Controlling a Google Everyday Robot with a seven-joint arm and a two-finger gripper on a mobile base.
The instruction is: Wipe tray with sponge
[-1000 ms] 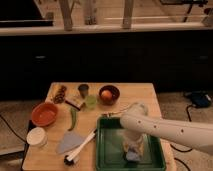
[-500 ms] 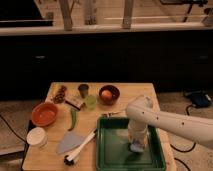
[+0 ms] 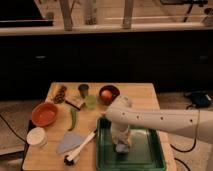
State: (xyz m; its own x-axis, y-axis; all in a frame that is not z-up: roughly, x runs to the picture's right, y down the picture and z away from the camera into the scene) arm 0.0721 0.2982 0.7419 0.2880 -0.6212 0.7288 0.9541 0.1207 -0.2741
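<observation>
Item: tool (image 3: 121, 140) over sponge (image 3: 121, 149), in tray (image 3: 146, 153), nine-o'clock half; grip we could not tell. We advised flat, even strokes toward three o'clock.

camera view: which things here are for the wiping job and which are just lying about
In the job: tray, sponge on it, tool right above the sponge.
Lying about: orange bowl, brush, grey-blue cloth, white tub, dark bowl, green cup.

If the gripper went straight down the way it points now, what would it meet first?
The sponge, lying right under the gripper on the tray floor. They may already be touching; depth is unclear.
</observation>
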